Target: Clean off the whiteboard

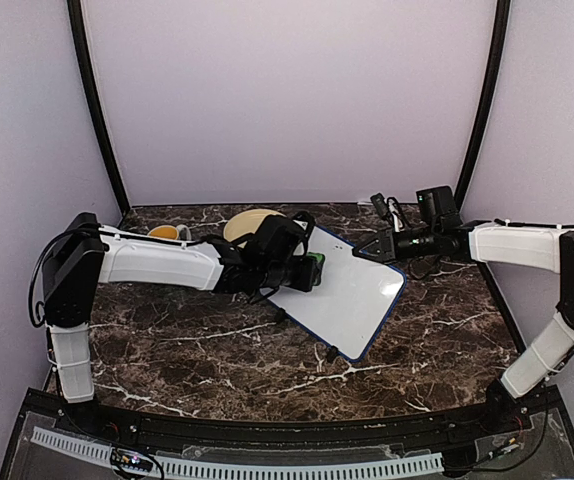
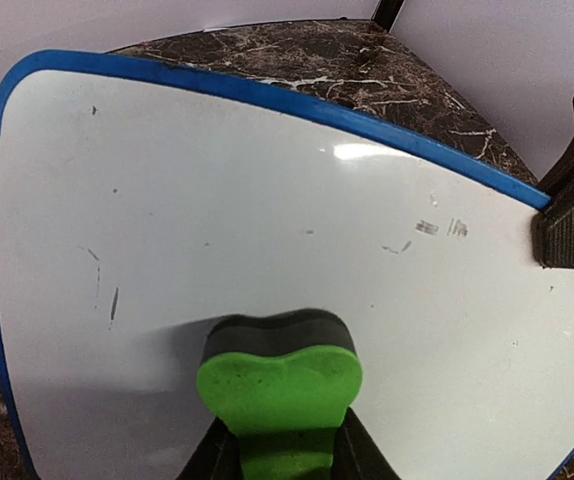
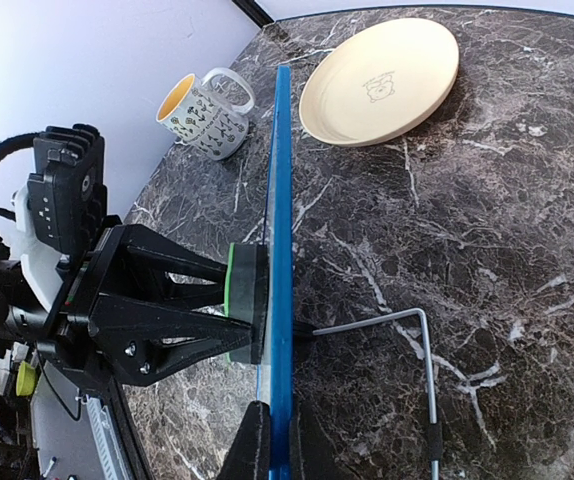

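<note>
Two grips — left fingers (image 3: 167,268) hold eraser (image 2: 279,385), right fingers (image 3: 252,445) pinch whiteboard (image 1: 352,290) — mug (image 3: 207,115) near plate (image 3: 382,80).

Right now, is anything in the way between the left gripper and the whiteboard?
Only the green eraser that the left gripper itself holds; its dark pad lies flat against the whiteboard. Nothing else stands between them. The mug and plate sit beyond the board's edge.

A cream plate (image 3: 379,80) and a patterned mug (image 3: 205,115) sit near each other on the dark marble table (image 3: 507,250).
</note>
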Robot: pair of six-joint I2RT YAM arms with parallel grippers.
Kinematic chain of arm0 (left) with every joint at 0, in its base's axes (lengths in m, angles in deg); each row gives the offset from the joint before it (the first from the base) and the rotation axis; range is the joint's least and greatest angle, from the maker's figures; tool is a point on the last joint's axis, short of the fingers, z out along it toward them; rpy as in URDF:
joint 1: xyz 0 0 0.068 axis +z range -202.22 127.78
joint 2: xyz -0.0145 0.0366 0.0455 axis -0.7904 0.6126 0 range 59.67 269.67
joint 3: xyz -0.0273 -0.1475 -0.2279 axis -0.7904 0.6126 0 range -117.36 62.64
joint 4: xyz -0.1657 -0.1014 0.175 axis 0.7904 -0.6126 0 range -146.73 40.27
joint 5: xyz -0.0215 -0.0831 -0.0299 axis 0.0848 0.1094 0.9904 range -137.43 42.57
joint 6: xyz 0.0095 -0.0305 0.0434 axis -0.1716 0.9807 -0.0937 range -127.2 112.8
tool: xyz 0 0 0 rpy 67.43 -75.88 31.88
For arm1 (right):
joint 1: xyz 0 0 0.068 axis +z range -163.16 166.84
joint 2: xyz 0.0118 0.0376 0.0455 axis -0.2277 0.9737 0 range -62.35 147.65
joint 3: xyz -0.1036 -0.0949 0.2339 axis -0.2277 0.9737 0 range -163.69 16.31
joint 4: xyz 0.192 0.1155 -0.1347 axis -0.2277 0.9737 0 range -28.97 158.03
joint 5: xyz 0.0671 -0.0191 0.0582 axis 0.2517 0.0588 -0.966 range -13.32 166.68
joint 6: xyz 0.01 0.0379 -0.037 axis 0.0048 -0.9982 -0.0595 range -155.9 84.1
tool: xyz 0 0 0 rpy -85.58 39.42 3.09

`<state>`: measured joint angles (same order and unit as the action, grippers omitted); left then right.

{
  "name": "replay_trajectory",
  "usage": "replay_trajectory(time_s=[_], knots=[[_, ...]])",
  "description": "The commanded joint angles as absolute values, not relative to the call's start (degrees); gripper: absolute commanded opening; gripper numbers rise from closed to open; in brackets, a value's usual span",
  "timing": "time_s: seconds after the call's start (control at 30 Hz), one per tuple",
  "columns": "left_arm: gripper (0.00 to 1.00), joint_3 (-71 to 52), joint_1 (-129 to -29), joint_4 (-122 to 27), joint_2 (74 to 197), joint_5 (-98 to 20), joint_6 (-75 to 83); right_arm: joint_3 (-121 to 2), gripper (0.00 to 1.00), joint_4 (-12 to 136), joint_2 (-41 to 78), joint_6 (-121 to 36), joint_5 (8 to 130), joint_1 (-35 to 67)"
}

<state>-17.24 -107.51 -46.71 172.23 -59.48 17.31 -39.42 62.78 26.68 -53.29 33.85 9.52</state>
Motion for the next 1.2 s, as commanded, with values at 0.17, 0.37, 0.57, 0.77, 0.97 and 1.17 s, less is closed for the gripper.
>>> replay_trajectory(time_s=[0.17, 0.37, 0.57, 0.77, 0.97, 1.17], knots=[[0.14, -22.9, -101.71, -51.39, 173.45, -59.22, 11.91, -38.77, 0.0, 66.65, 26.94, -50.29, 32.47, 10.92], [0.02, -27.88, -104.07, -52.69, 176.26, -54.2, 8.63, -38.71, 0.0, 66.39, 26.88, -50.58, 32.47, 10.96], [0.0, -32.35, -110.15, -57.43, 179.65, -51.25, 4.15, -39.12, 0.0, 66.51, 27.12, -50.5, 32.64, 10.92], [0.0, -28.07, -112.25, -58.19, 177.97, -51.03, 5.08, -38.92, 0.0, 66.27, 27.23, -50.75, 33.02, 10.92], [0.0, -12.24, -108.72, -49.03, 172.75, -52.2, 10.11, -39.2, 0.0, 66.55, 27.26, -50.42, 32.85, 10.92], [0.0, 1.47, -101.93, -38.04, 168.29, -53.78, 14.49, -39.28, 0.0, 66.97, 27.21, -49.83, 32.81, 10.9]])
